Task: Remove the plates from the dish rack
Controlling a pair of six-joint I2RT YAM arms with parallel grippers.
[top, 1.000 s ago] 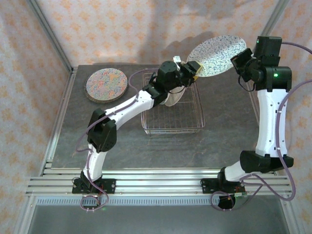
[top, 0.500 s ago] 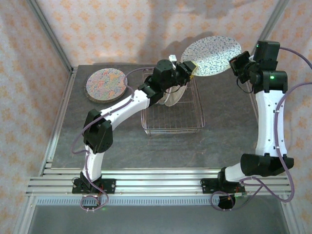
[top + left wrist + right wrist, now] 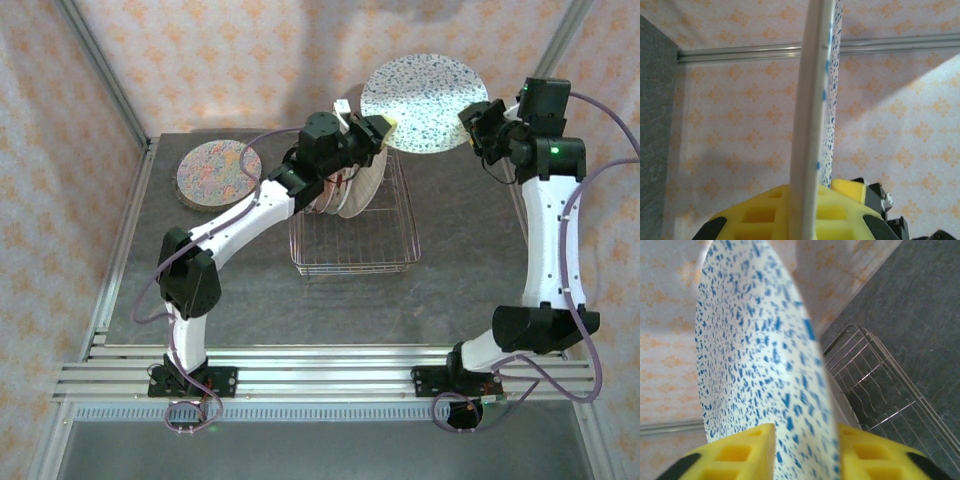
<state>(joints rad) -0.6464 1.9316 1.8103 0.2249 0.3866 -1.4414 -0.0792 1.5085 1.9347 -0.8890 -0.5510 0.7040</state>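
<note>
Blue-speckled plate (image 3: pixel 425 103) raised and shifted left above dish rack (image 3: pixel 352 240); left gripper (image 3: pixel 385 123) now clamped on rim; right gripper (image 3: pixel 470 122) astride opposite rim, grip unclear; handover judged underway.

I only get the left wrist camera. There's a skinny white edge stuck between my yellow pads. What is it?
Observer: It's a round white plate with blue speckles, held up in the air.
Operator: Is my other arm doing anything?
Observer: The right pincer is at the plate's opposite edge.
Operator: Any more plates?
Observer: Pale plates stand upright at the far end of the silver wire dish rack.
</note>
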